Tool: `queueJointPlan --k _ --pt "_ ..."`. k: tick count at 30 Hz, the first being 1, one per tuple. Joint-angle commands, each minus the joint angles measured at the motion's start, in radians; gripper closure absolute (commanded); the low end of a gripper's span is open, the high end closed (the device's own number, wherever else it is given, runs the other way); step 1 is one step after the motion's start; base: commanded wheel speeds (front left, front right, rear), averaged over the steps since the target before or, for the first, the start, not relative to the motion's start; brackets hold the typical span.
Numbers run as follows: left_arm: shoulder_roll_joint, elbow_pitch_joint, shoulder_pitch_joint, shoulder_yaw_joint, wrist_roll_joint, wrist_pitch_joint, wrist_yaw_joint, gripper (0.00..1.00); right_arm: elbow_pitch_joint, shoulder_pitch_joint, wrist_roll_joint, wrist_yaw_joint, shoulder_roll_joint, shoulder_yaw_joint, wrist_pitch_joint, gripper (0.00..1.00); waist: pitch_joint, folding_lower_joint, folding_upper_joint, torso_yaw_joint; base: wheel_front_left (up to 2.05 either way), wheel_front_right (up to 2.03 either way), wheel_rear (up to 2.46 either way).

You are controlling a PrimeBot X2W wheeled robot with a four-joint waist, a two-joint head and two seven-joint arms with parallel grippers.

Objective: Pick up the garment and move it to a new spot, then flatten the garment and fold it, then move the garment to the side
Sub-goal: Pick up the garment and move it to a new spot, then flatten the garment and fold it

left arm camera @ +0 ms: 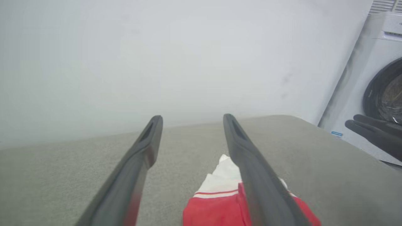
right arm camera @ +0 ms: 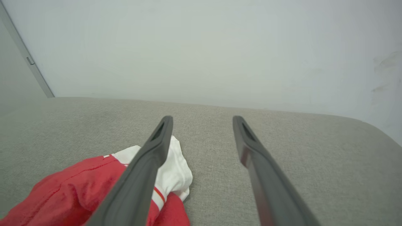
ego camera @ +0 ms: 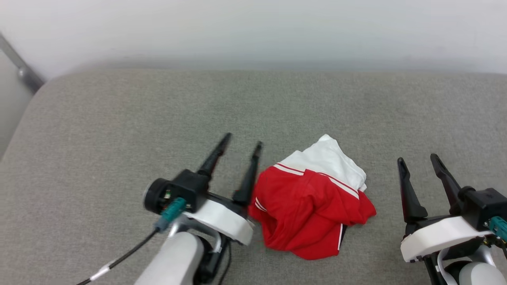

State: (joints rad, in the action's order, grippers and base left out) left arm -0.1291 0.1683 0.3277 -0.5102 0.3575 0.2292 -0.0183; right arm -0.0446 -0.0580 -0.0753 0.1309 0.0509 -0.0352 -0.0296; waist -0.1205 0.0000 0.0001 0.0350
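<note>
my left gripper (ego camera: 243,140) is hovering with its two dark fingers spread wide and nothing between them. its right finger is sitting just beside the left edge of the garment (ego camera: 313,206); i cannot tell whether it is touching. my right gripper (ego camera: 417,158) is also standing wide and empty, well apart from the cloth on its other side.

the garment is lying in a crumpled heap on the grey padded surface (ego camera: 119,118). it is resting between the two grippers, toward the near edge and well away from the far edge, where a pale wall (ego camera: 253,31) is rising. red cloth is making up most of the heap, with a white sleeve and striped trim bunching on the far side. in the left wrist view a white washing machine (left arm camera: 377,47) is showing past the surface's right corner.

i am judging the shirt to be light, limp and a little slick, so it is likely going to sag and slip when lifted. i am thinking the best hold is a pinch on a thick fold or the trimmed sleeve seam.
</note>
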Motion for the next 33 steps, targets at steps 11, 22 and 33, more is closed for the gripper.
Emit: queueJointPlan --k 11,22,33 --pt "-0.113 -0.013 -0.162 0.194 0.051 0.029 -0.11 0.0 -0.008 0.091 -0.03 0.0 -0.001 -0.006 0.019 0.0 0.095 0.0 -0.0001 0.015 0.0 0.0 0.0" --pt "-0.145 -0.056 -0.256 0.183 0.054 -0.002 -0.131 0.0 -0.017 0.134 -0.044 0.0 -0.001 0.005 0.027 0.0 0.126 0.0 -0.0001 -0.004 0.0 0.0 0.0" --pt "-0.151 -0.067 -0.228 0.183 0.064 -0.02 -0.136 0.0 -0.025 0.12 -0.038 0.0 -0.001 0.01 0.036 0.0 0.12 0.0 -0.0001 -0.003 0.0 0.0 0.0"
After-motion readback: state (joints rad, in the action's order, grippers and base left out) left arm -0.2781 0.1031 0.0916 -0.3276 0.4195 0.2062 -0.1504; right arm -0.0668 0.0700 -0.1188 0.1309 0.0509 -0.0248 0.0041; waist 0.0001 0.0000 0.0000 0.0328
